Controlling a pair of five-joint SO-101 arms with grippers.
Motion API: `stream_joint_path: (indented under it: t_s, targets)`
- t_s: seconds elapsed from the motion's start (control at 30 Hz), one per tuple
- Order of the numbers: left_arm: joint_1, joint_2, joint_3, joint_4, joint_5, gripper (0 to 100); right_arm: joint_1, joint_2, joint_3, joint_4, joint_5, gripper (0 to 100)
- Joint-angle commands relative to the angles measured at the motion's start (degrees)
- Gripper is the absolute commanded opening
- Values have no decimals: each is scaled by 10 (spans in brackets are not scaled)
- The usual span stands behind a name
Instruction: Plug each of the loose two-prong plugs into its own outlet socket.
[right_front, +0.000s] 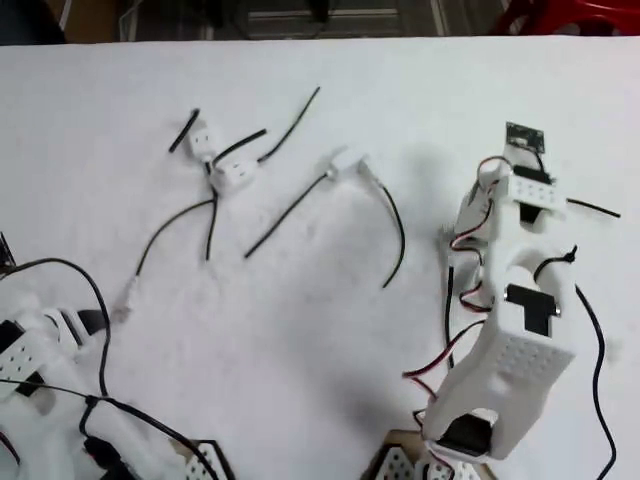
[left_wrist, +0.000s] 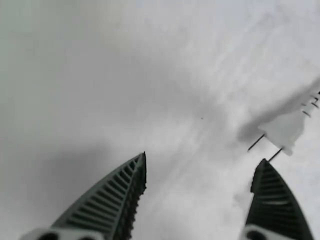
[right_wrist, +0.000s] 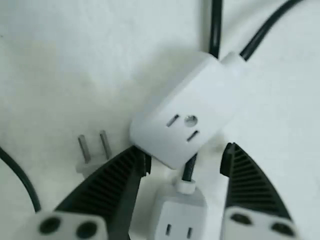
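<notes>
On the high view, a white tabletop (right_front: 400, 80) carried the work. Far left of centre, two white plastic socket blocks (right_front: 232, 177) lay touching in a knot of thin black cords (right_front: 290, 125). To their right lay a white connector (right_front: 345, 162) with a cord off each end, perhaps a pair already mated, though I could not tell. A small white plug (right_front: 125, 297) lay loose at near left, close to a near-left arm (right_front: 30, 360). A second white arm (right_front: 510, 300) stood at the right, its gripper over other sockets. Beyond the table's far edge were dark floor and a red plastic object (right_front: 580, 15).

On the left wrist view, the left gripper (left_wrist: 202, 159) was spread over bare table with nothing between its ribbed fingers. A white two-prong plug (left_wrist: 282, 130) lay just beside one fingertip.

On the right wrist view, the right gripper (right_wrist: 186, 151) was also spread, above a white rectangular socket (right_wrist: 185, 117) whose slotted face was turned up. A smaller two-slot socket (right_wrist: 180, 212) lay between the fingers, and a bare-pronged plug (right_wrist: 92, 150) lay beside one of them.

No plug was held, so the step in hand looked like the first pick. The next move would call for pinching a plug by its body, clear of the prongs. The prongs would then need squaring to the slots while the other gripper steadied the light socket, which would likely slide.
</notes>
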Motion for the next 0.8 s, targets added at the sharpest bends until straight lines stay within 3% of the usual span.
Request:
stream_joint_path:
  t_s: [0.0, 0.2, 0.43, 0.77]
  targets:
    - [-5, -20, 1, -4, 3, 329, 10, -41, -73, 65, -2, 239]
    - [-5, -20, -3, -4, 39, 329, 11, -68, -116, 56, -7, 240]
    - [-4, -20, -2, -4, 41, 329, 36, 27, -120, -22, -105, 240]
    - [-3, -20, -1, -4, 41, 329, 31, 87, -120, -21, -103, 231]
